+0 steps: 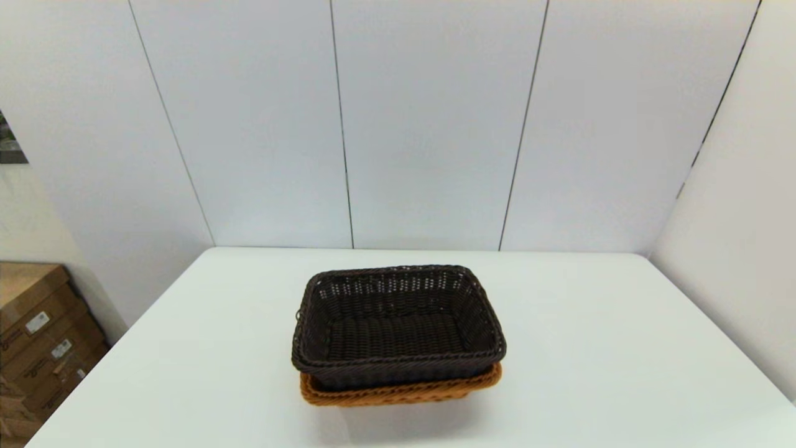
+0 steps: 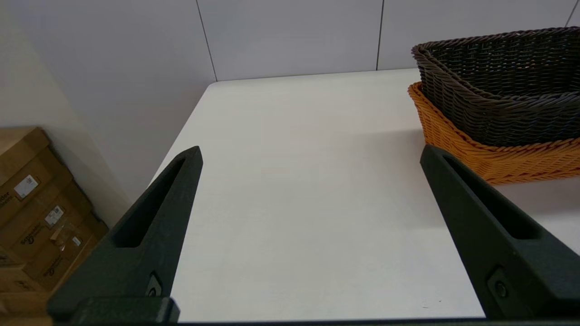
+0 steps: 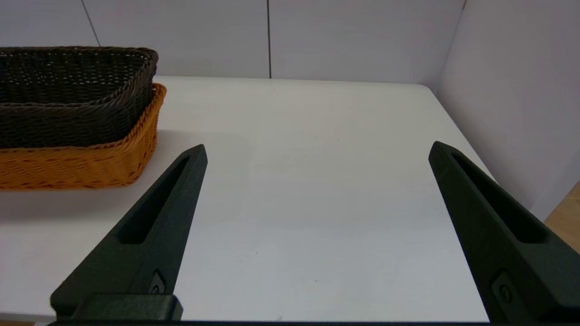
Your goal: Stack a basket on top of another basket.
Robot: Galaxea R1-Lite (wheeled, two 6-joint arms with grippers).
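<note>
The dark brown basket (image 1: 398,323) sits nested inside the orange basket (image 1: 401,391) near the table's front middle. Only the orange rim and front wall show beneath it in the head view. Both wrist views catch the pair from the side: dark basket (image 2: 503,86) in orange basket (image 2: 494,154), and dark basket (image 3: 72,95) in orange basket (image 3: 81,163). My left gripper (image 2: 310,156) is open, well above the table to the left of the baskets and apart from them. To their right, my right gripper (image 3: 317,151) is open and holds nothing. Neither arm shows in the head view.
The white table (image 1: 622,348) is bounded by grey wall panels (image 1: 429,124) at the back and right. Cardboard boxes (image 1: 37,336) stand on the floor beyond the table's left edge, boxes (image 2: 36,213) also showing in the left wrist view.
</note>
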